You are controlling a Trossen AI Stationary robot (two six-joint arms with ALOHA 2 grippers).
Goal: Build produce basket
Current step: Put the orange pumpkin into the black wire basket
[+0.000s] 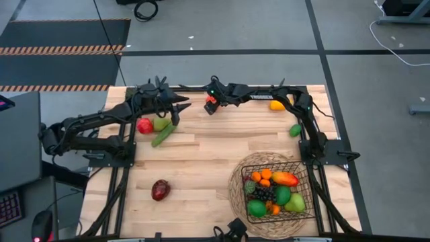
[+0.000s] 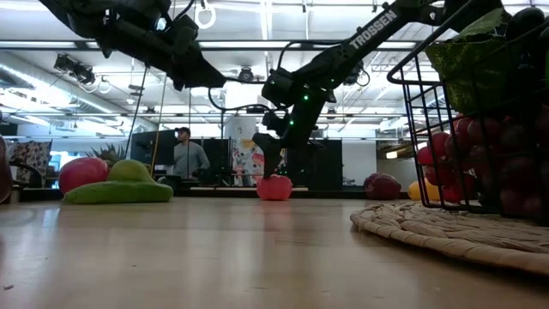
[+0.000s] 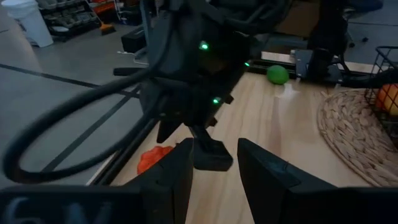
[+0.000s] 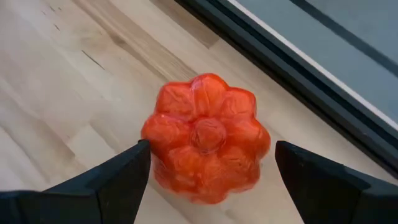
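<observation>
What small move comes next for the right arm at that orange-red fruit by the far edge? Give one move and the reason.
Probably lower a little and close on it. The right gripper hangs over the orange-red lobed fruit with open jaws, one on each side and a gap to each. The fruit sits on the table, not yet gripped, far from the basket. The left gripper waits nearby.

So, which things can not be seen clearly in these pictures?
- Basket contents: in the low view the right edge cuts the basket off, and its wires hide the fruit.
- Left claw: in the high view it is too small to read; its own view shows the fingers apart.
- Orange produce: the high view shows only a speck under the right claw.
- Person in the room: low view, too far for detail.
</observation>
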